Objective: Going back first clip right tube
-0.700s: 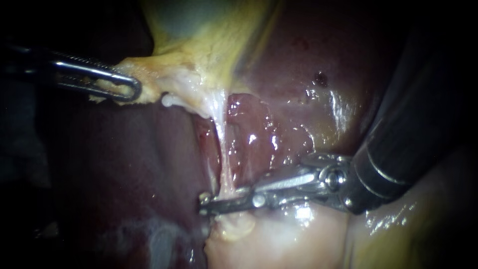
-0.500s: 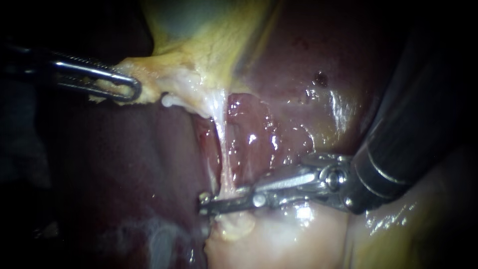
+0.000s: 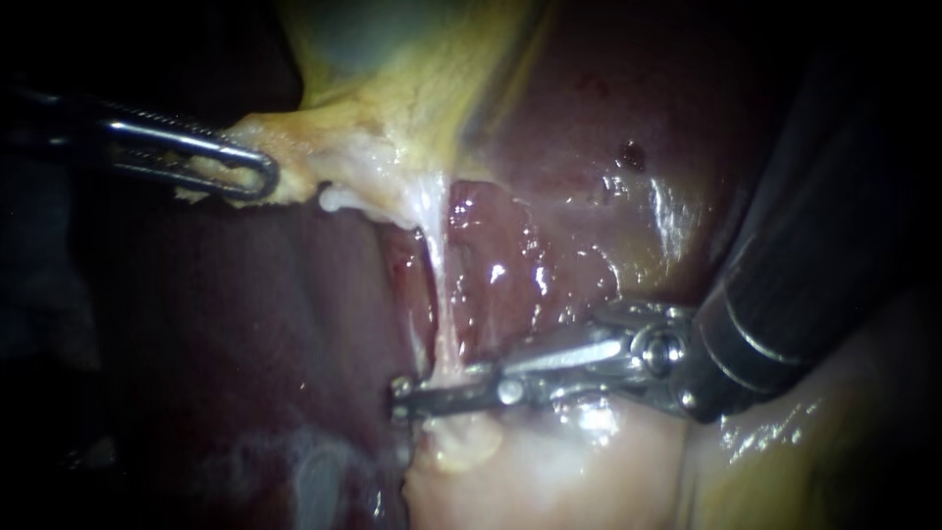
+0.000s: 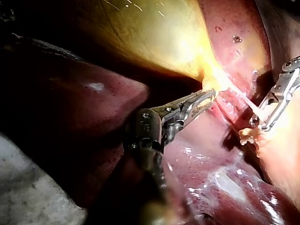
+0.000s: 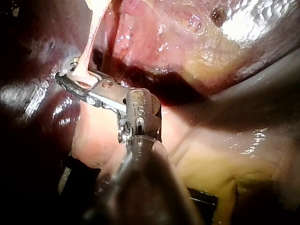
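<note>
A thin pale tube [image 3: 439, 294] runs down from the yellowish gallbladder [image 3: 412, 88] over the dark red liver [image 3: 549, 196]. My right instrument [image 3: 396, 397] reaches in from the right and its jaws lie around the tube's lower end, touching it from both sides, just above a pale stump [image 3: 461, 442]. The right wrist view shows the tube [image 5: 83, 70] passing between those jaws [image 5: 66, 70]. I cannot make out a clip. My left instrument [image 3: 263, 177] is shut on the gallbladder's whitish lower edge [image 3: 294, 162], holding it to the left; its jaws [image 4: 211, 96] also show in the left wrist view.
Liver [image 3: 245, 324] lies on both sides of the tube. Pale fatty tissue [image 3: 549, 471] sits under the right instrument's shaft [image 3: 785, 294]. In the left wrist view my right instrument [image 4: 258, 123] shows beyond the left jaws.
The right instrument's jaws have shifted very slightly upward along the tube. The left instrument and the gallbladder have stayed where they were.
</note>
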`<state>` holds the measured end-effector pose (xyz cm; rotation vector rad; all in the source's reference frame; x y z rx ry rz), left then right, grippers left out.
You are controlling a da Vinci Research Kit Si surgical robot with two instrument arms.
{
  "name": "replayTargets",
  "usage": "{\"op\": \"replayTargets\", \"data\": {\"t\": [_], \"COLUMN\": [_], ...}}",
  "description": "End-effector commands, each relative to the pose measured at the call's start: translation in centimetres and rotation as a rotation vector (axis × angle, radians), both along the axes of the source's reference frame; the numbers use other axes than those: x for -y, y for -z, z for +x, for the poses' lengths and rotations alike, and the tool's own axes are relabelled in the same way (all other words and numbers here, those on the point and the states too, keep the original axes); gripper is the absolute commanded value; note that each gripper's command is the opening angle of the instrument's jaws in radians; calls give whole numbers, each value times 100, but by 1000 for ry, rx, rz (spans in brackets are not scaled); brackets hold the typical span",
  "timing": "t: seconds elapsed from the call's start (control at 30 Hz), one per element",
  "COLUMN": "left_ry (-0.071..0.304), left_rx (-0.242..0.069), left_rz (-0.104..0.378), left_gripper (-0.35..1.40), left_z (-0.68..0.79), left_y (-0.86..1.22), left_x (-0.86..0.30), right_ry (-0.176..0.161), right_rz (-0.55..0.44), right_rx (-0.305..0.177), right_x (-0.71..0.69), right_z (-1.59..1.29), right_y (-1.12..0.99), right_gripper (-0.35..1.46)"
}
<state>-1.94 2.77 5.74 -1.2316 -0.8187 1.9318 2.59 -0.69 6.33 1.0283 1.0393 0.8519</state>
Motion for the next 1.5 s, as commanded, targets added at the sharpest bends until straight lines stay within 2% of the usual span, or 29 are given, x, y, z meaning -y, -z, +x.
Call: {"op": "replayTargets", "data": {"t": [0.03, 0.2, 0.3, 0.47, 0.83, 1.2, 1.5], "left_ry": [0, 0, 0, 1, 1, 0, 0], "left_rx": [0, 0, 0, 0, -1, 0, 0], "left_rz": [0, 0, 0, -1, -1, -1, -1], "left_gripper": [-35, -35, -35, -35, -35, -35, -35], "left_z": [0, 0, 0, 0, 0, 0, 1], "left_y": [0, 0, 0, -1, -1, -1, -1], "left_x": [0, 0, 0, 1, 2, 2, 2], "right_ry": [-2, -6, 0, 26, 67, 84, 90], "right_rz": [0, -4, -40, -181, -395, -576, -645], "right_rx": [-1, -11, -20, -54, -104, -134, -155], "right_x": [1, 6, 8, 12, 22, 15, -6], "right_z": [1, 3, 5, 6, -1, -30, -58], "right_y": [-1, -7, -11, -22, -51, -56, -36], "right_gripper": [45, 48, 48, 49, 50, 50, 50]}}
